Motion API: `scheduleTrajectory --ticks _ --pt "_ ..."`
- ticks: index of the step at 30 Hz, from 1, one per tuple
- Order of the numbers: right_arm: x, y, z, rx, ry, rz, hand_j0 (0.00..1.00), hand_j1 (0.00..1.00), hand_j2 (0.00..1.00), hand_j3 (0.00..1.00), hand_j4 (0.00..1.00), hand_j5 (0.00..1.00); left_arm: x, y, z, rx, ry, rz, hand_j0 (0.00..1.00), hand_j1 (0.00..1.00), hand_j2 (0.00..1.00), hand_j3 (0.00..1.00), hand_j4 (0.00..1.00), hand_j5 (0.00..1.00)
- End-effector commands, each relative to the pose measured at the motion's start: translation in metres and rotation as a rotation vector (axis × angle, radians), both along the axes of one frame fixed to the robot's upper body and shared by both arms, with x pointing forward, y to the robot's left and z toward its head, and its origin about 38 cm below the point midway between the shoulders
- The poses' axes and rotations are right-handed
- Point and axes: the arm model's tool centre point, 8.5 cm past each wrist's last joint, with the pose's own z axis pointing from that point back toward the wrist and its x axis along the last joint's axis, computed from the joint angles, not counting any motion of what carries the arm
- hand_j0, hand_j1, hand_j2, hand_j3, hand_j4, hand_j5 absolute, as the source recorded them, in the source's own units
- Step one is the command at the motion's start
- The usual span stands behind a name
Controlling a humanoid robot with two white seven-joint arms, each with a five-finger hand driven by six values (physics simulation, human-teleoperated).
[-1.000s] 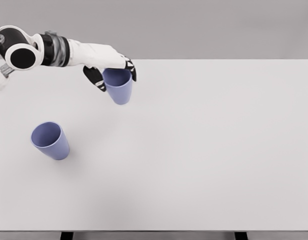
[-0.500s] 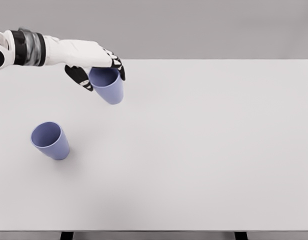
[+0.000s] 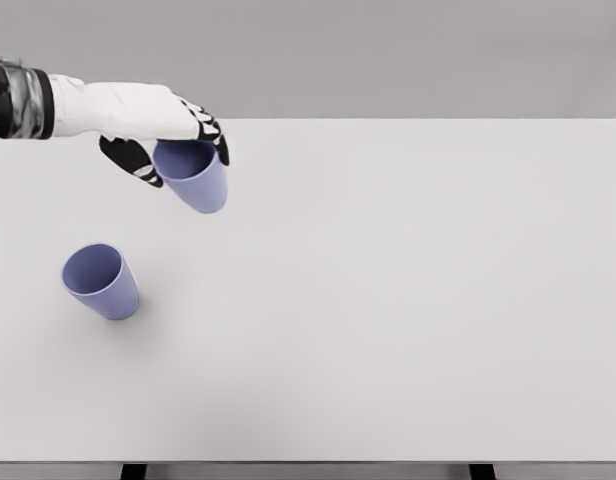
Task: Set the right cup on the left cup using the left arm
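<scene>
A blue cup (image 3: 196, 176) is clamped at its rim by the curled fingers of the left hand (image 3: 153, 125) and is held in the air above the white table (image 3: 408, 300). A second blue cup (image 3: 100, 281) stands on the table, below and left of the held cup, well apart from it.

plain white table (image 3: 408, 300), one upright blue cup (image 3: 101, 281) near its left edge

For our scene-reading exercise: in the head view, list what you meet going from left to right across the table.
Standing cup → left hand → held cup → bare stretch of white table out to its right edge.
</scene>
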Motion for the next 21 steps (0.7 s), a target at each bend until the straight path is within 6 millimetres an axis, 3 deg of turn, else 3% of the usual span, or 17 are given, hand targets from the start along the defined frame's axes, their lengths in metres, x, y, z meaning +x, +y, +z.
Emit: scheduleTrajectory --ticks 1,21 --pt "0.0 0.0 0.0 0.0 -0.001 0.0 1.0 1.0 1.0 1.0 1.0 1.0 -0.005 0.007 0.002 -0.002 0.001 0.008 0.66 0.66 0.66 0.66 0.66 0.66" --pt "0.0 0.0 0.0 0.0 -0.001 0.0 1.0 1.0 1.0 1.0 1.0 1.0 -0.031 0.053 0.02 0.003 -0.012 0.059 0.66 0.66 0.66 0.66 0.66 0.66"
